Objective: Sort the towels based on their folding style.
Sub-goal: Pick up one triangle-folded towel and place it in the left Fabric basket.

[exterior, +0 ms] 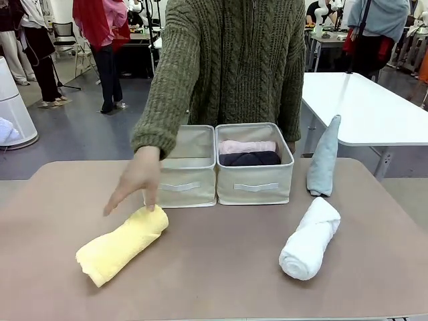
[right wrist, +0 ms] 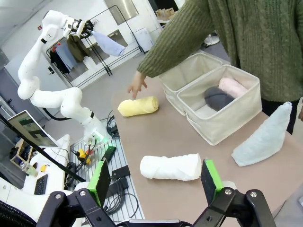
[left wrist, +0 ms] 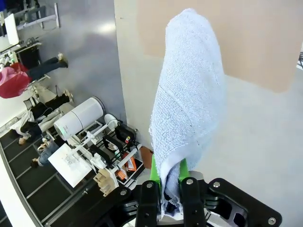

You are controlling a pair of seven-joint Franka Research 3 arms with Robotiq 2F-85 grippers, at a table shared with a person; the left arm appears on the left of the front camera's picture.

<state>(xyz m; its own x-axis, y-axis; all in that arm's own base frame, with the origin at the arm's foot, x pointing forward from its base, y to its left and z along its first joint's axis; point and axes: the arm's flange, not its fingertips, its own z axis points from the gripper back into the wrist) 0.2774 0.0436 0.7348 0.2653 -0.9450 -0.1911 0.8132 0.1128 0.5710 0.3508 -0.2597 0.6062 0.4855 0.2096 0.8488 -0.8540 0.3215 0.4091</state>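
Blue towel (left wrist: 189, 94), terry cone, clamped between left gripper (left wrist: 170, 182) fingers; seen held high in right wrist view. Yellow roll (exterior: 124, 244) touched by person's hand (exterior: 137, 177); white roll (exterior: 309, 239) on table (exterior: 214, 281). Right gripper (right wrist: 155, 175) fingers spread, empty.

A yellow rolled towel (exterior: 122, 245) is lying slantwise on the table (exterior: 221, 281) at the left, and a white rolled towel (exterior: 309, 239) is lying at the right, well apart from it. A pale teal cone-folded towel (exterior: 325, 165) is standing upright just beside the right bin (exterior: 255, 188), in which a pink roll (exterior: 247, 146) and a dark grey roll (exterior: 249, 159) are lying side by side. A light blue cone-folded towel (left wrist: 189, 94) is being pinched by one end in the left gripper (left wrist: 166, 189).
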